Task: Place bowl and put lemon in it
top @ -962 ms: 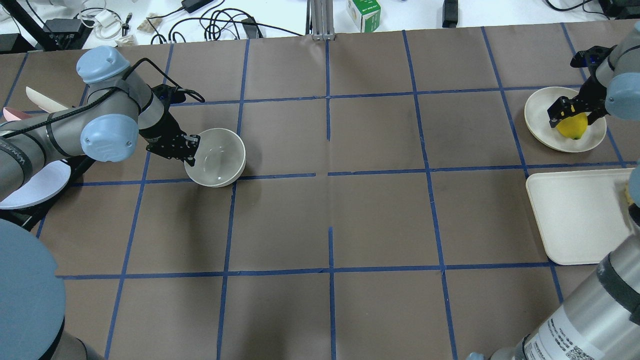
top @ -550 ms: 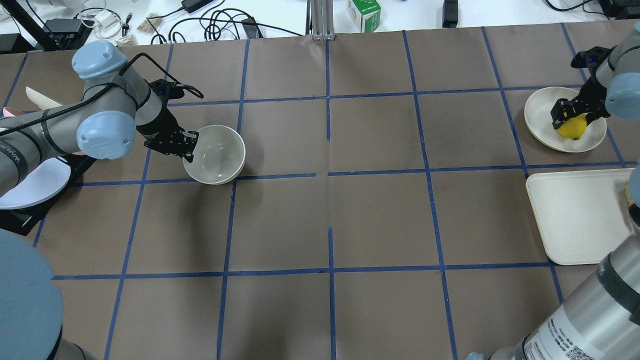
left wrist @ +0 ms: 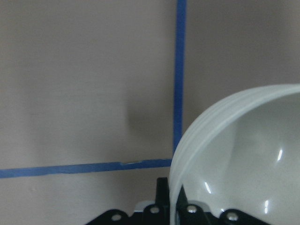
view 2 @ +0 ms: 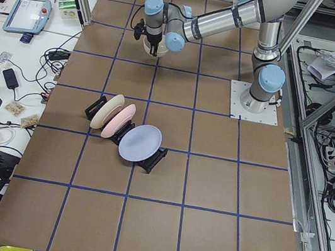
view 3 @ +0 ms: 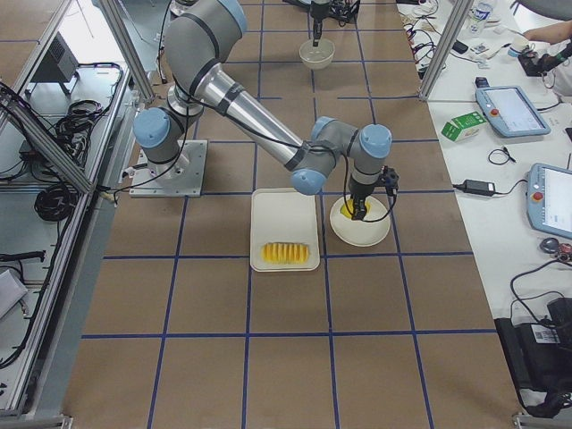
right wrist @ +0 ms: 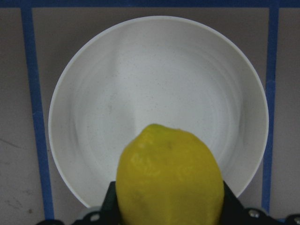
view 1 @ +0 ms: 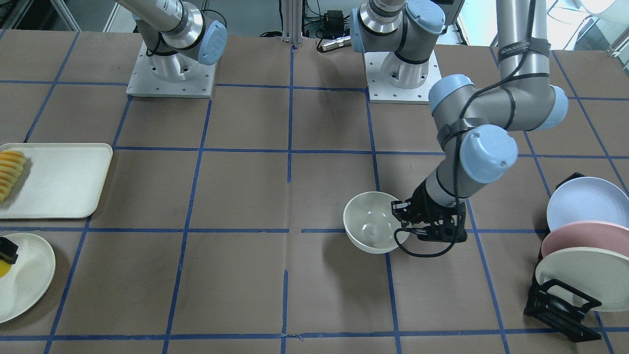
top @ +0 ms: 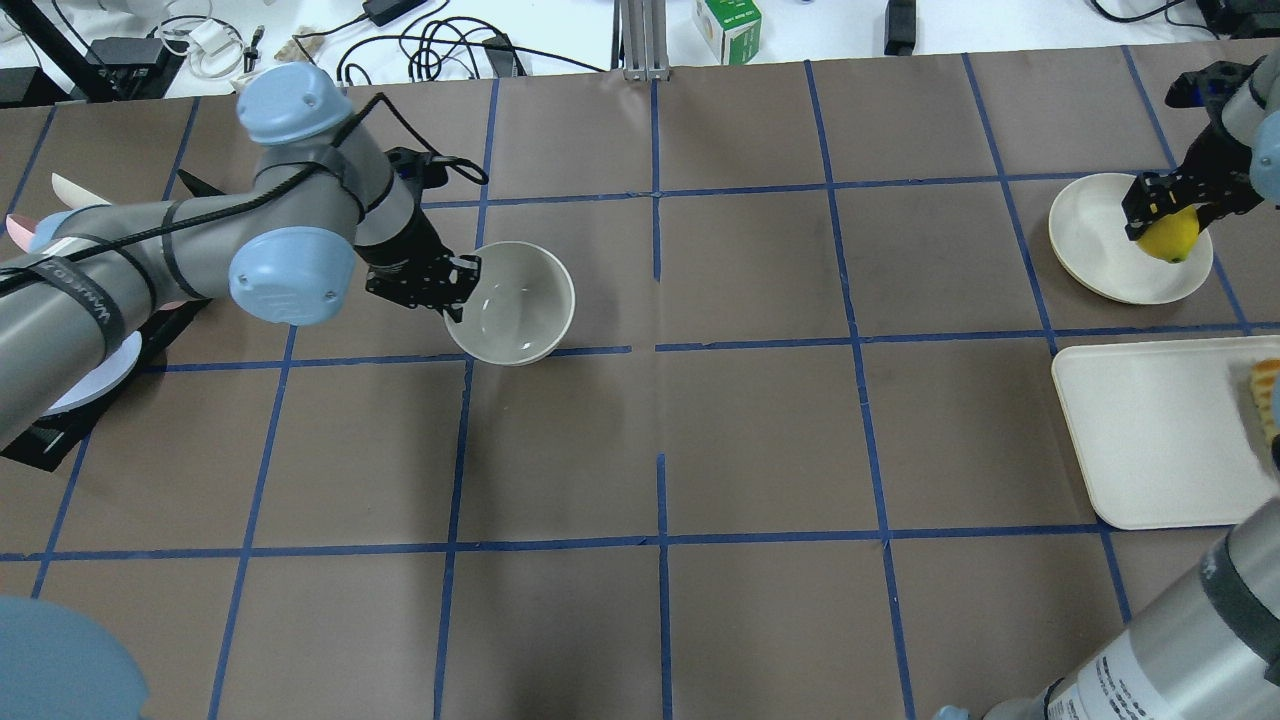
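Overhead exterior, left gripper (top: 456,298) clamping bowl (top: 515,300) rim, lemon (top: 1172,240) apparently within right gripper (top: 1167,218)

One bowl (top: 510,305) — one lemon (top: 1172,238) — four plates (view 1: 582,204).

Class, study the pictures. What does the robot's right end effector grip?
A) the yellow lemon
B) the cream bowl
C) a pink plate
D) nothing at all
A: the right end effector is shut on the lemon, with the flat plate beneath, while the left end effector pinches the rim of the bowl.
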Available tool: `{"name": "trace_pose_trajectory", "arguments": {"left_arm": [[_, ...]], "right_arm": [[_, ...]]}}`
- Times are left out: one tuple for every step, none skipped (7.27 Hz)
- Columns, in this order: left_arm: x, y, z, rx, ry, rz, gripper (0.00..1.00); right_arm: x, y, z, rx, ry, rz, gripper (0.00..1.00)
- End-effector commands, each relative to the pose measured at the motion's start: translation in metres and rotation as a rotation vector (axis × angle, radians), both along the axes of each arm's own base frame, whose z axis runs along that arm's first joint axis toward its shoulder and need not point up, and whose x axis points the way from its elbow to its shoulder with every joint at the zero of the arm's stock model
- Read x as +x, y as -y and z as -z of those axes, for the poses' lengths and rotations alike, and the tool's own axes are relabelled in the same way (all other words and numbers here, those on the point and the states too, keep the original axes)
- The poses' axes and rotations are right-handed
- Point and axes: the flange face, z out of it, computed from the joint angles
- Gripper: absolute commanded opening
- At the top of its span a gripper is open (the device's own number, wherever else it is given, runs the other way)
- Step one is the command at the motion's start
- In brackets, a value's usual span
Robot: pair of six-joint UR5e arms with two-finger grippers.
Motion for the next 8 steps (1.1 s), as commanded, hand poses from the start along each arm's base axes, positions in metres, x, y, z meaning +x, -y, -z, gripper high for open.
{"name": "trace_pose_trajectory", "arguments": {"left_arm": [[-0.084,-0.017,0.011,-0.016,-0.019,-0.139,0.00],[-0.092,-0.018,0.018,-0.003,-0.041,-0.144,0.00],[-0.095,-0.018,0.024,0.014,-0.064,-0.143,0.00],[-0.096,-0.018,0.027,0.019,-0.067,-0.143,0.00],[-0.096,-0.017,0.030,0.024,-0.064,-0.143,0.00],[-0.096,-0.018,0.037,0.038,-0.069,-0.144,0.00],[-0.096,-0.018,0.044,0.050,-0.067,-0.144,0.00],[-0.098,-0.019,0.052,0.070,-0.081,-0.147,0.00]], "right_arm": [[0.015,-0.007,-0.045,0.020,0.024,-0.010,0.00],[0.036,-0.006,-0.061,0.030,0.028,-0.001,0.00],[0.058,-0.005,-0.078,0.049,0.029,0.010,0.00],[0.079,-0.009,-0.101,0.061,0.043,0.051,0.00],[0.116,-0.009,-0.120,0.061,0.040,0.074,0.00],[0.155,-0.010,-0.130,0.066,0.037,0.082,0.00],[0.188,-0.016,-0.147,0.044,0.031,0.109,0.00],[0.223,-0.019,-0.149,0.041,0.027,0.122,0.00]]}}
